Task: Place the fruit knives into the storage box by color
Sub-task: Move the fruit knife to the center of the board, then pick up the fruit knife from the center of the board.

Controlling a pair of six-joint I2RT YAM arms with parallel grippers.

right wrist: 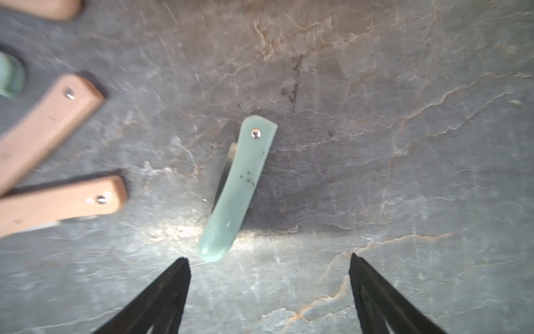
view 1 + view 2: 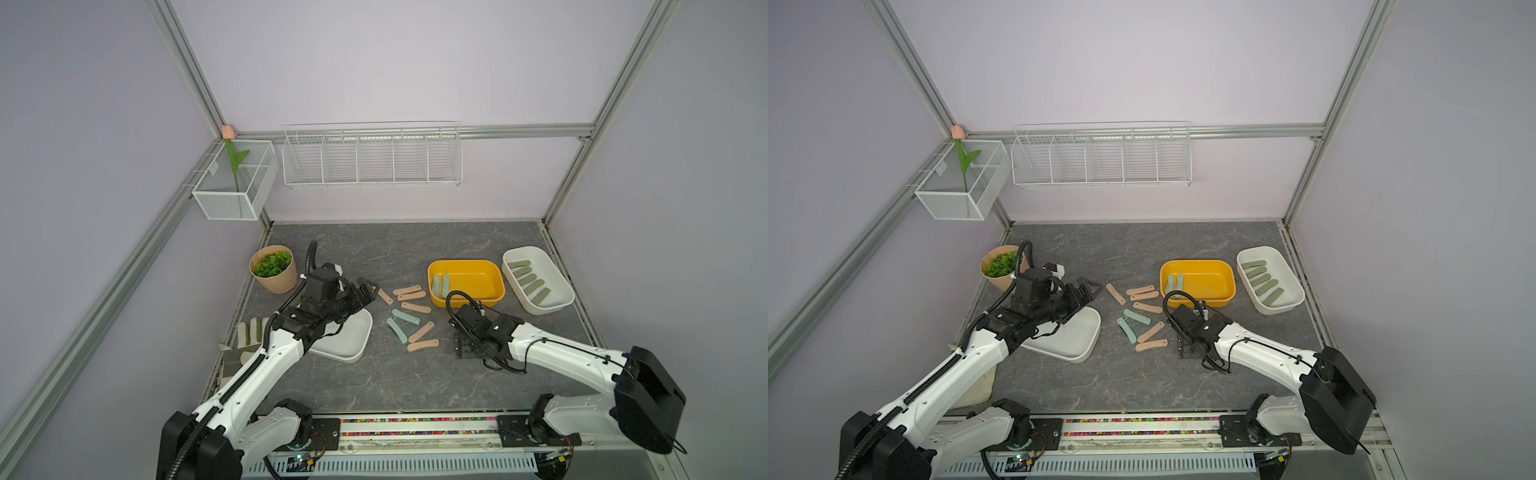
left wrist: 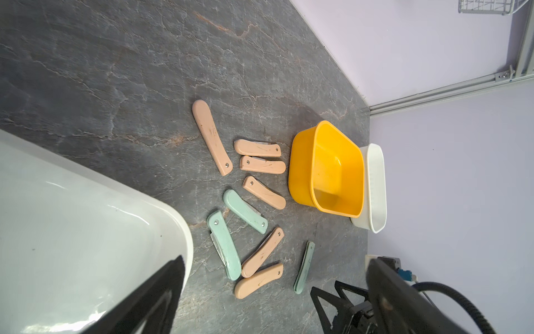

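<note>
Right gripper [image 1: 268, 257] spread — smooth, rounded mint knife [image 1: 239, 185] on veined stone [image 1: 404, 144]; left gripper [image 2: 371, 289] unclear.

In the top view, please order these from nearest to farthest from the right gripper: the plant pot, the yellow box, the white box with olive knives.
1. the yellow box, just beyond the right gripper, toward the back wall.
2. the white box with olive knives, farther back, near the table's right edge.
3. the plant pot, far across, at the left edge.

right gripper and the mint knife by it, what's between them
Nothing: the right wrist view shows bare tabletop between the open right gripper and the mint knife.
</note>
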